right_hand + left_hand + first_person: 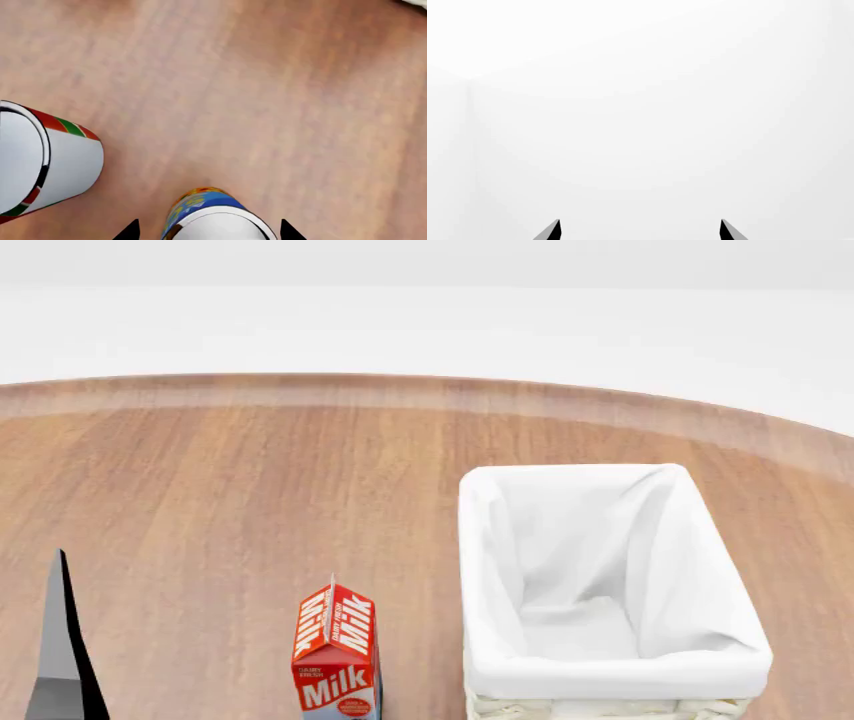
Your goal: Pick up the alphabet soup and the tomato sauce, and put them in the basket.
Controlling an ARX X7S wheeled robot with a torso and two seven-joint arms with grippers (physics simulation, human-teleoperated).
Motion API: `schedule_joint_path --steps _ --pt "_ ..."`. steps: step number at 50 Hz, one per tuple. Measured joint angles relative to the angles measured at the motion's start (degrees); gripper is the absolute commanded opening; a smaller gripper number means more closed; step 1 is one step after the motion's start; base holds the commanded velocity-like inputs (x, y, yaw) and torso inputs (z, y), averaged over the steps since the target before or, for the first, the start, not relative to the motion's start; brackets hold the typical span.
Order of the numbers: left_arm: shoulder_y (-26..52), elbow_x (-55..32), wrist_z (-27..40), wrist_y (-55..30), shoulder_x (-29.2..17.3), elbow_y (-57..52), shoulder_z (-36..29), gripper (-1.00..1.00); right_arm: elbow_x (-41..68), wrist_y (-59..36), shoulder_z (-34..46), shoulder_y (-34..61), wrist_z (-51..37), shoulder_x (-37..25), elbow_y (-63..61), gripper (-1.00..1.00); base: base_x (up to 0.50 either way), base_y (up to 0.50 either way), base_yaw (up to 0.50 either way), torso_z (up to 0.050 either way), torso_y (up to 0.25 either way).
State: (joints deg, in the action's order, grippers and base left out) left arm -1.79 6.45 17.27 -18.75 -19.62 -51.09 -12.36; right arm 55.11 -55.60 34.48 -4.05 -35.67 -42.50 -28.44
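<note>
Straddling alphabet soup (217,220) only at right wrist, right pincer (210,231) released, head view showing basket (607,665), left pincer (640,230) released.

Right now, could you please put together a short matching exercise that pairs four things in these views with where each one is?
Things:
1. alphabet soup
2. tomato sauce
3. milk carton
4. left hand

Places or states:
A. on the wooden table just left of the basket, head view
B. between the open fingertips of the right hand
C. open, facing only blank white
D. beside the blue can, outside the right hand's fingers

Pairs: 1-B, 2-D, 3-A, 4-C
</note>
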Motion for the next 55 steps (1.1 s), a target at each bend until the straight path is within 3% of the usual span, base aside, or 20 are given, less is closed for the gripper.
schedule_joint_path --steps 20,21,35,55 --pt "0.04 -0.18 0.36 0.15 -0.26 0.17 -0.14 1.00 -1.01 1.92 0.68 -0.34 1.85 0.69 3.07 1.00 0.00 0.00 0.00 0.000 0.000" --pt "0.05 -0.19 0.37 0.15 -0.27 0.18 -0.15 1.00 -1.04 2.00 0.71 -0.35 1.91 0.71 3.14 -1.00 0.00 0.00 0.00 0.000 0.000" --pt "0.07 -0.29 0.61 0.12 -0.42 0.18 -0.33 1.00 0.50 3.10 0.03 -0.73 0.68 0.16 1.61 -1.00 0.00 0.00 0.00 0.000 0.000" --pt "0.21 -0.56 0.88 0.14 -0.66 0.30 -0.46 1.00 8.72 2.38 -6.20 2.25 -5.33 -3.52 -10.59 -1.00 0.00 0.00 0.00 0.000 0.001"
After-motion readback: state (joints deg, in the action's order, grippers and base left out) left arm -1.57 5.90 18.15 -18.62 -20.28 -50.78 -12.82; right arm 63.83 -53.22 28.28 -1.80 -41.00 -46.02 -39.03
